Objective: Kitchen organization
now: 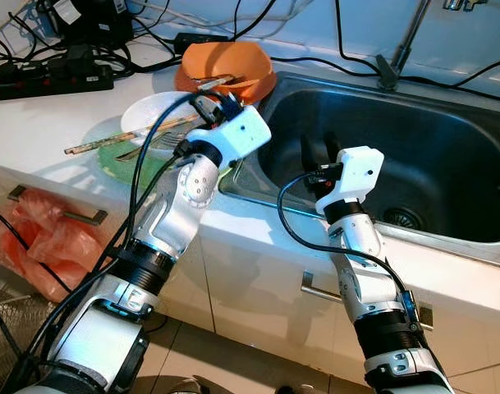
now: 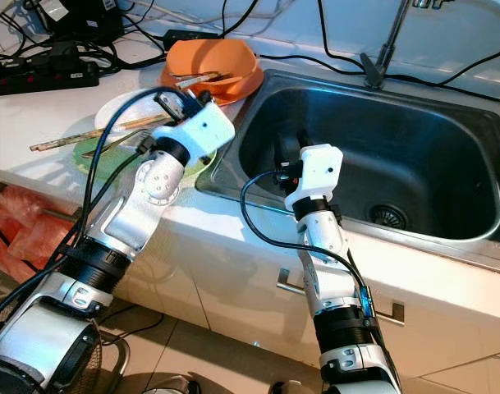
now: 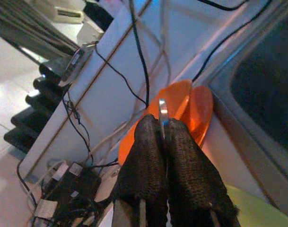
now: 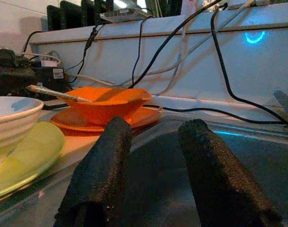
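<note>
My left gripper (image 1: 217, 103) hovers over the counter just in front of the orange bowl (image 1: 229, 66). It is shut on a thin metal utensil (image 3: 162, 111), whose silver edge sticks out between the fingertips. The orange bowl sits on an orange plate (image 4: 134, 118) with chopsticks lying in it. A white bowl (image 1: 151, 111) rests on a green plate (image 1: 118, 160), with long chopsticks (image 1: 110, 141) and a fork (image 1: 151, 146) across them. My right gripper (image 1: 319, 152) is open above the steel sink (image 1: 447, 139), near its left wall, with nothing between its fingers (image 4: 106, 161).
A faucet (image 1: 397, 57) stands behind the sink. Black cables and a power strip (image 1: 44, 78) crowd the back of the counter. A red plastic bag (image 1: 36, 238) hangs by the cabinet front at lower left. The drain (image 1: 401, 217) lies at the sink bottom.
</note>
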### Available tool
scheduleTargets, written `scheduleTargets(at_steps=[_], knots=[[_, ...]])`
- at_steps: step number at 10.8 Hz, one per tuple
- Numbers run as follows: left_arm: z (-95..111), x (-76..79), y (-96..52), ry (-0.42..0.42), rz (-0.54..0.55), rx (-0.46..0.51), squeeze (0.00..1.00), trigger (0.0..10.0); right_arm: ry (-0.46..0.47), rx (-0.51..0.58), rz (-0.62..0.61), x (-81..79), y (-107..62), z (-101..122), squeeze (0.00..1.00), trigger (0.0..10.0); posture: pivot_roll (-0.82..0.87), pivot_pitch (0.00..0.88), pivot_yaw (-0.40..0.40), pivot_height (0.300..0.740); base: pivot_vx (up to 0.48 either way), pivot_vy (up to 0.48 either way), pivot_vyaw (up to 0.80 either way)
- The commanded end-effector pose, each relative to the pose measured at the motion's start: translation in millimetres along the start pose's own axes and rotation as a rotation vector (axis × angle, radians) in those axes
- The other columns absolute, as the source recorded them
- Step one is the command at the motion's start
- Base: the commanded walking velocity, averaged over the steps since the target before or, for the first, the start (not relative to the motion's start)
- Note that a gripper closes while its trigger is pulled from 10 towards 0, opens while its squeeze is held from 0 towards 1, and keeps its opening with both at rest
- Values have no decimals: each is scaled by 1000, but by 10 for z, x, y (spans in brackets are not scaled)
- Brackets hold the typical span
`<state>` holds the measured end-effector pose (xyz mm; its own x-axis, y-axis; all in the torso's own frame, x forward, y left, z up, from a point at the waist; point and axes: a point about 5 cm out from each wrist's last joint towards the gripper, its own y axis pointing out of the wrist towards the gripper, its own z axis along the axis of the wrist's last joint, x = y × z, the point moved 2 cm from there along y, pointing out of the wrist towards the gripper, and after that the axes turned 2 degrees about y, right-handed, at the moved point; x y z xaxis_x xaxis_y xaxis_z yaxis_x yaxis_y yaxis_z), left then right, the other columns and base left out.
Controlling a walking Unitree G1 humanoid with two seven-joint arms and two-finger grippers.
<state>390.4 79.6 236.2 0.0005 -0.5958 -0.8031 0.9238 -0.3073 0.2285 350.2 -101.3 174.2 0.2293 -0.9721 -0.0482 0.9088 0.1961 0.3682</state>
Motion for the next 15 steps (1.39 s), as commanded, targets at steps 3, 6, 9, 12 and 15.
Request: scheduleTargets(at_steps=[3, 6, 9, 12, 15], knots=[[208, -234, 50, -141, 86, 77, 0, 0, 6, -13, -11, 24, -20, -26, 0, 10000, 30, 81, -7, 740, 0, 0, 0], [334, -434, 49, -373, 145, 135, 0, 10000, 7, -15, -9, 14, -19, -32, 0, 10000, 33, 79, -6, 740, 0, 0, 0], [427, -553, 18, -549, 171, 200, 0, 10000, 9, -17, -5, 8, -21, -38, 0, 10000, 33, 79, -6, 740, 0, 0, 0], [717, -791, -96, -757, 170, 418, 0, 10000, 11, -21, -4, 4, -23, -48, 0, 10000, 36, 79, -7, 740, 0, 0, 0], [852, -682, -149, -925, 28, 514, 0, 10000, -1, -16, 1, -3, -17, -42, 0, 10000, 34, 70, -6, 740, 0, 0, 0]])
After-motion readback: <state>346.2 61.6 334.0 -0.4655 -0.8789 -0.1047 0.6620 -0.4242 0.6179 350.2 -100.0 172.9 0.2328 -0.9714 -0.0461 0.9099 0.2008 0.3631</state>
